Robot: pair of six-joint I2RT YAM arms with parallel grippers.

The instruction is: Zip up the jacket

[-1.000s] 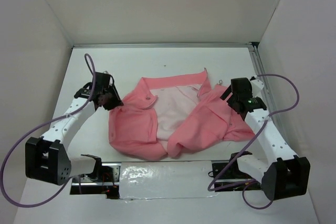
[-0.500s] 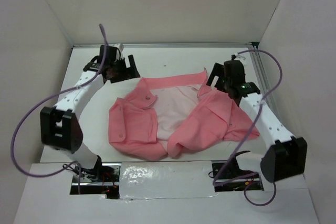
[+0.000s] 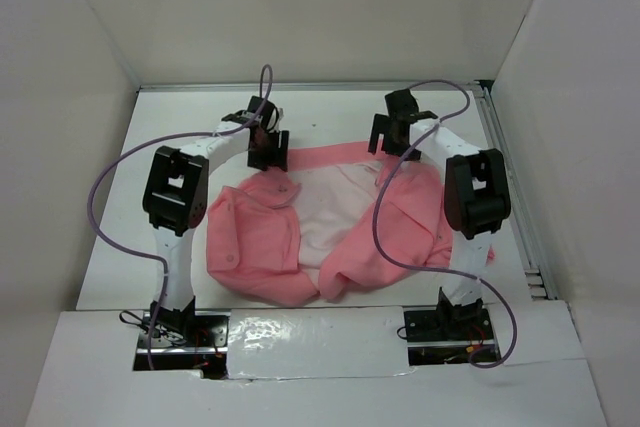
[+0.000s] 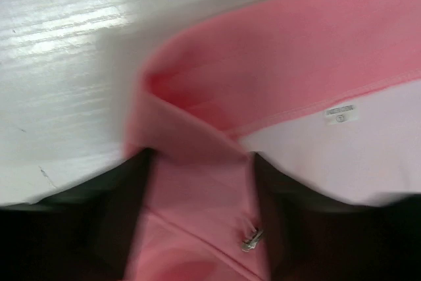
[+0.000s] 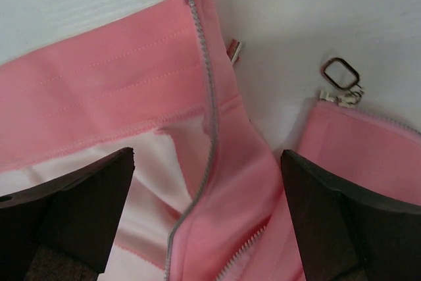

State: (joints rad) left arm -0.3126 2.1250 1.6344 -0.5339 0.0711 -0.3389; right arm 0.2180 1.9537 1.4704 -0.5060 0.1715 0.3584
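- While the jacket lies open, lining up, across the middle of the table with its banded end toward the far edge, we judge the step in hand to be gripping both front edges there.
- Our left gripper is near the far edge, left of middle. Its fingers are half closed astride a fold, and through the blur we cannot tell whether it pinches.
- Our right gripper, near the far edge right of middle, is spread wide and empty, straddling the zipper teeth.
- We should close on cloth just beside the teeth, not on them, so the edge lies flat.
- Just beside the other edge, the pull ring rests on the table, and we would leave it free.
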